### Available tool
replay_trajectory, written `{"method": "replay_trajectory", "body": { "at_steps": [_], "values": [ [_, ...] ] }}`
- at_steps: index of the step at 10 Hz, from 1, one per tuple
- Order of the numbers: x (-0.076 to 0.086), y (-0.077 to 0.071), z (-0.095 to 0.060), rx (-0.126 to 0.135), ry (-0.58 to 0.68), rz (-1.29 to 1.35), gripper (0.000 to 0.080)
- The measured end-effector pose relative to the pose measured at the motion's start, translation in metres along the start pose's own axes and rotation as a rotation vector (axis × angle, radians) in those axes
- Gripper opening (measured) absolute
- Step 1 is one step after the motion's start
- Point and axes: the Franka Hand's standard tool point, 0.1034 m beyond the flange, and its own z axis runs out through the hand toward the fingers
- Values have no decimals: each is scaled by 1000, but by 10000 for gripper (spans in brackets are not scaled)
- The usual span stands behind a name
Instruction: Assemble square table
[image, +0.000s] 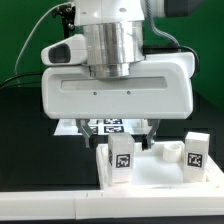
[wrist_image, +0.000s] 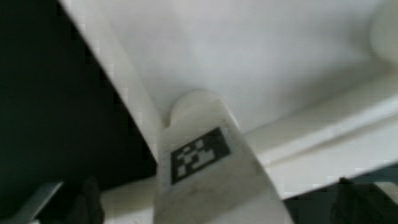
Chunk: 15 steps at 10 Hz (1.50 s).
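- So, the gripper is open. In the wrist view its two dark fingertips sit wide apart and touch nothing, so it isn't holding anything.
- Right between them is one leg, white with a black-and-white tag, and there's a clear gap on both sides.
- In the exterior view that leg stands upright at the corner of the tabletop slab toward the exterior view's left. It looks like it's in the corner socket, but I can't tell whether it's fully seated or only partly screwed in.
- A second leg stands at the corner toward the exterior view's right, well apart from the fingertips.
- Behind the slab the marker board lies flat on the black table, not in the way.
- My read is that this is the screwing-in stage for the first leg.
- To do it well, centre the leg between the fingertips before closing and grip it square. Then twist around its own axis without leaning, or the thread could bind or the slab could skid.
- If it backs off instead, it should go straight up so a finger doesn't clip the leg.
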Motion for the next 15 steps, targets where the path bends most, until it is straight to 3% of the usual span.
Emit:
{"method": "replay_trajectory", "body": {
  "at_steps": [2, 4, 5, 6, 9, 11, 13, 14, 15],
  "values": [
    [-3, -2, 2, -1, -10, -128, 648],
    [-2, -2, 2, 0, -8, -78, 390],
    [-2, -2, 3, 0, -8, 17, 390],
    [-3, -1, 3, -3, -9, 82, 285],
    [-2, -5, 2, -18, 9, 395, 285],
    [-3, -9, 2, -25, 20, 763, 285],
    [-2, -16, 6, 17, 23, 1225, 285],
    [-1, -15, 5, 40, 17, 1316, 285],
    [-1, -15, 5, 41, 16, 1356, 285]
  ]
}}
